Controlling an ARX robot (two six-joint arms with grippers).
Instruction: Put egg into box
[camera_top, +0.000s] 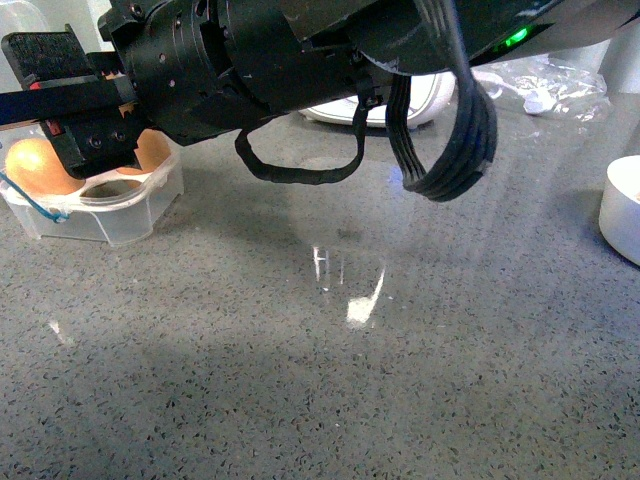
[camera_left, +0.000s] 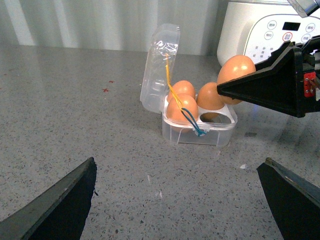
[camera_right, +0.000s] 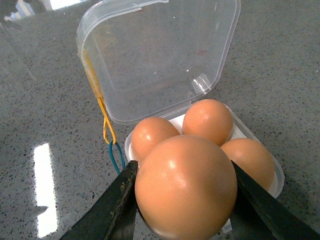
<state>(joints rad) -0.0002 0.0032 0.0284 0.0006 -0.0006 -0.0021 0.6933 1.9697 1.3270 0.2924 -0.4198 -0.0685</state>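
My right gripper (camera_right: 184, 167) is shut on the egg (camera_right: 185, 190), an orange-brown one, and holds it just above the box. The box (camera_left: 200, 132) is a small clear case; its lid (camera_right: 160, 55) stands open, and a blue-yellow band (camera_right: 110, 135) hangs at the hinge side. Three brown eggs lie in its cells and one cell (camera_left: 221, 118) is empty. In the left wrist view the held egg (camera_left: 235, 70) hangs over the box's side nearest the cooker. My left gripper (camera_left: 177, 165) is open and empty over bare counter, short of the box. In the front view the box (camera_top: 110, 215) sits far left under the right arm.
A white rice cooker (camera_left: 270, 30) stands behind the box. A round white bowl (camera_top: 625, 205) sits at the right edge of the front view. A crumpled clear bag (camera_top: 545, 85) lies at the back right. Black cables (camera_top: 450, 150) hang from the right arm.
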